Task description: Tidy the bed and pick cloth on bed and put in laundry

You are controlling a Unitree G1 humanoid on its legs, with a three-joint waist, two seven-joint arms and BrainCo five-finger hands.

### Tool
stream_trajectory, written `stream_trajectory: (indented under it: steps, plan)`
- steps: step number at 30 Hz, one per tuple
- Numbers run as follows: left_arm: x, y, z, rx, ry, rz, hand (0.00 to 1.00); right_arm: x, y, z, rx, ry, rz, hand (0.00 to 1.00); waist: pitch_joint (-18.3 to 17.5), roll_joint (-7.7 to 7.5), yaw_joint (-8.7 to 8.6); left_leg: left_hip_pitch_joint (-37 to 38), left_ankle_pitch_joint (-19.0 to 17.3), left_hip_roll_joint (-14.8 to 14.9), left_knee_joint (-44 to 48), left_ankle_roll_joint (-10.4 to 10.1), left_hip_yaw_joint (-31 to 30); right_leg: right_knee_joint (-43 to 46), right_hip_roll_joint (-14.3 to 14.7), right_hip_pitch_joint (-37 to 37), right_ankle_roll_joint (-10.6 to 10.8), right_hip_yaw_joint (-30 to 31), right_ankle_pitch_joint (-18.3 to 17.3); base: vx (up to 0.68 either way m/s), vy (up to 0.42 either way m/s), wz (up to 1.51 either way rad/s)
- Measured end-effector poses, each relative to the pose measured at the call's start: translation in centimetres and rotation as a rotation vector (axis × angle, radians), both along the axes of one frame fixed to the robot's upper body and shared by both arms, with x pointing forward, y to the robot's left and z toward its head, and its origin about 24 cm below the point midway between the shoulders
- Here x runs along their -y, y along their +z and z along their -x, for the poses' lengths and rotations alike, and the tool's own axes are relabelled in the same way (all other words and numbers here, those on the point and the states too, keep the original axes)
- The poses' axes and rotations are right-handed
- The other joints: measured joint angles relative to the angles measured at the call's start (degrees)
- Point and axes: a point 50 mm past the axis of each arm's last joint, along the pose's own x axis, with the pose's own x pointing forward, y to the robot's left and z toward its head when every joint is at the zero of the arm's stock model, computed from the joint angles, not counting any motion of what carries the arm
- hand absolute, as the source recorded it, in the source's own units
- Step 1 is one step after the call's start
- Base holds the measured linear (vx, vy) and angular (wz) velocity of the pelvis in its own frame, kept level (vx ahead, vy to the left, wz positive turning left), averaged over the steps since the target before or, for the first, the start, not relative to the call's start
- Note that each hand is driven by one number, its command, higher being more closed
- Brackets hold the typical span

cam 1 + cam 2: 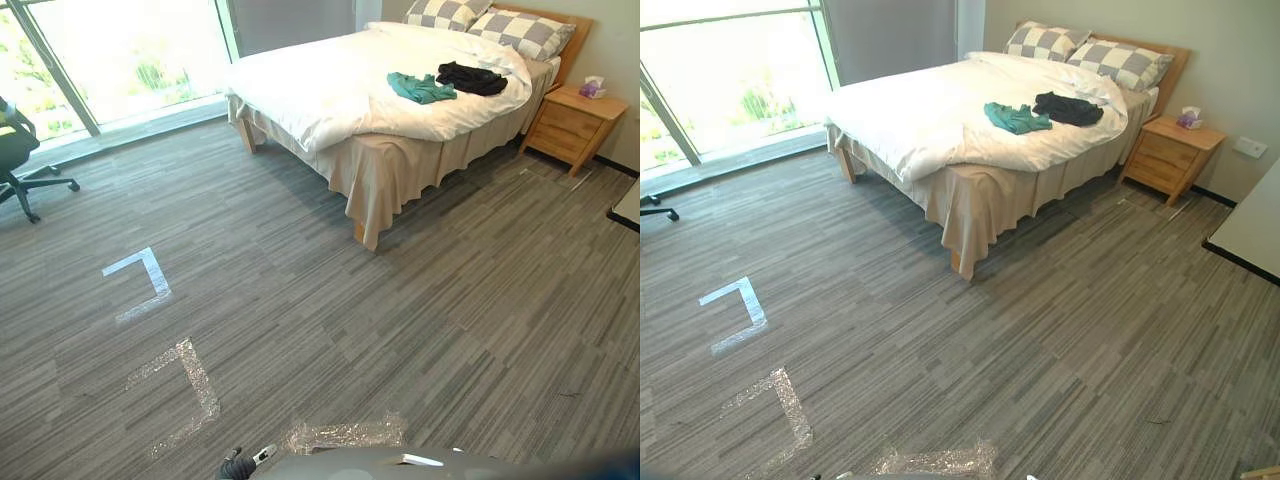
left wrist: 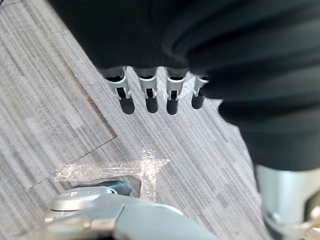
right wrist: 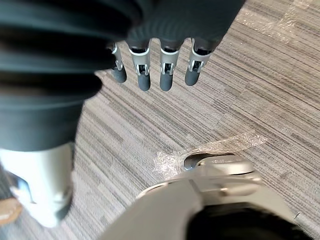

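You are standing on the grey striped carpet (image 1: 420,320), well apart from the bed (image 1: 400,185), which sits at the far side of the room with its wooden headboard against the wall. Both cloths lie on top of the white duvet (image 1: 320,90), toward the pillow end: a teal cloth (image 1: 420,88) in a crumpled heap and, just beside it nearer the headboard, a black cloth (image 1: 472,78), the two touching or very nearly so. Two checkered pillows (image 1: 525,33) rest against the headboard behind them. The duvet hangs over the near edge, with a beige bed skirt showing beneath it. A wooden nightstand (image 1: 575,125) stands beside the head of the bed, with a small tissue box (image 1: 593,88) on it. Off to your left, a large window (image 1: 120,50) runs down to the floor, with an office chair (image 1: 20,150) near it. On the carpet in front of you are a white tape corner (image 1: 157,275) and a silvery tape corner (image 1: 200,385). Your left hand (image 2: 171,97) hangs over the carpet with its fingers (image 2: 126,97) straight and relaxed, holding nothing. Your right hand (image 3: 142,72) hangs the same way, its fingers (image 3: 196,70) loose and empty.
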Motion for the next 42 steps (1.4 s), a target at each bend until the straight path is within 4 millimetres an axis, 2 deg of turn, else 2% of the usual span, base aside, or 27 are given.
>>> stream_trajectory:
  steps: [5, 7, 9, 18, 27, 32, 33, 34, 36, 37, 38, 39, 40, 42]
  plan:
    - [0.1, -0.1, -0.6, -0.007, -0.054, -0.013, 0.0, 0.0, 0.0, -0.2, 0.011, -0.005, 0.002, 0.0, 0.4, -0.03, -0.04, 2.7, 0.9, -0.2, -2.6, 0.0, 0.1, -2.9, 0.1, 2.4, 0.4, -1.0, 0.9, 0.12, 0.009, 0.04]
    - [0.1, -0.1, -0.8, -0.016, -0.114, -0.029, 0.0, 0.0, 0.0, -0.3, 0.015, -0.003, 0.002, 0.0, 0.5, 0.0, -0.19, 3.0, 0.7, -0.2, -2.6, -0.2, 0.1, -3.7, 0.1, 3.2, 2.5, -2.1, 1.0, 0.05, -0.012, 0.08]
    - [0.2, -0.1, -1.0, -0.017, -0.146, -0.038, 0.0, 0.0, 0.0, -0.3, 0.015, -0.003, 0.002, 0.0, 1.0, 0.02, -0.19, 3.8, 0.5, -0.1, -2.7, -0.6, 0.2, -3.8, 0.1, 3.9, 2.7, -2.2, 1.0, 0.0, 0.0, 0.0]
    - [0.2, 0.0, -1.6, -0.009, -0.169, -0.042, 0.0, 0.0, 0.1, -0.5, 0.016, 0.027, 0.003, 0.0, 1.6, 0.06, -0.14, 4.8, 0.3, -0.1, -3.7, -1.1, 1.6, -3.9, 0.1, 4.3, 2.8, -2.1, 0.9, -0.03, -0.022, -0.07]
    - [0.2, 0.0, -1.6, -0.011, -0.168, -0.042, 0.0, 0.0, 0.0, -0.6, 0.016, 0.024, 0.0, 0.0, 2.2, -0.28, -0.22, 5.7, 1.0, -0.2, -5.2, -0.3, 1.9, -4.2, 0.1, 4.0, 2.7, -2.1, 1.0, -0.05, -0.026, -0.02]
    - [0.1, 0.0, -1.8, -0.011, -0.168, -0.048, 0.0, 0.0, 0.0, -0.8, 0.026, -0.004, -0.004, 0.0, 2.9, -0.5, -0.83, 5.6, 1.0, -0.2, -5.6, -0.3, 2.5, -3.5, 0.1, 3.4, 1.9, -2.0, 0.6, 0.0, -0.013, -0.04]
    - [0.0, 0.1, -2.0, -0.005, -0.169, -0.051, 0.0, 0.0, 0.1, -1.0, 0.032, -0.005, -0.005, 0.0, 3.4, -0.95, -0.93, 5.4, 1.0, -0.1, -5.5, -0.3, 2.9, -1.0, 0.1, 1.7, 0.9, -1.8, -0.6, 0.02, -0.023, -0.19]
    - [0.0, 0.1, -2.5, 0.006, -0.172, -0.054, 0.0, 0.0, 0.1, -1.4, 0.041, -0.014, -0.008, 0.0, 4.1, -0.59, -0.94, 5.4, 0.9, 0.1, -5.3, -0.4, 3.5, 3.0, 0.1, -0.3, 0.7, -1.3, -2.5, 0.02, -0.035, -0.24]
    - [-0.2, 0.2, -2.7, 0.012, -0.173, -0.059, 0.0, -0.2, 0.1, -1.7, 0.051, -0.03, -0.013, 0.0, 5.1, -1.12, -1.0, 5.4, 0.5, 0.2, -5.0, -0.7, 4.2, 8.4, -0.3, -2.9, 0.9, -1.0, -5.2, 0.02, -0.02, -0.28]
    - [-0.4, 0.3, -3.2, 0.021, -0.175, -0.066, 0.0, -0.3, 0.1, -1.8, 0.058, -0.054, -0.018, 0.0, 5.8, -1.29, -0.84, 5.0, -0.4, 0.3, -4.0, -0.7, 5.6, 14.3, -0.8, -6.2, 1.6, -0.7, -7.3, 0.02, -0.02, -0.52]
    - [-0.4, 0.3, -3.2, 0.022, -0.174, -0.069, 0.0, -0.3, 0.1, -1.9, 0.066, -0.064, -0.02, 0.0, 6.1, -1.46, -0.88, 4.7, -1.0, 0.5, -3.3, -0.5, 6.8, 20.1, -1.5, -9.5, 2.9, -2.3, -8.6, 0.02, -0.026, -0.58]
    - [-0.5, 0.3, -3.3, 0.024, -0.174, -0.07, 0.0, -0.3, 0.1, -2.0, 0.07, -0.071, -0.02, 0.0, 6.3, -1.57, -0.98, 4.8, -1.1, 0.6, -3.3, -0.5, 7.3, 23.1, -2.0, -11.2, 3.1, -3.5, -8.9, 0.07, -0.041, -0.59]
    - [-0.6, 0.4, -3.6, 0.027, -0.173, -0.074, 0.0, -0.3, 0.1, -1.8, 0.076, -0.134, -0.027, 0.0, 6.6, -1.29, -1.85, 5.4, -1.8, 1.4, -3.2, -1.1, 8.4, 30.5, -4.7, -15.5, 1.5, -9.8, -11.3, 0.12, -0.06, -0.44]
    - [-0.5, 0.5, -4.0, 0.038, -0.171, -0.072, 0.0, -0.1, 0.2, -1.8, 0.083, -0.172, -0.027, 0.0, 6.9, -0.71, -2.92, 5.8, -3.8, 4.4, -1.4, -3.1, 9.2, 28.5, -5.9, -17.3, 1.3, -11.7, -11.4, 0.17, -0.11, -0.35]
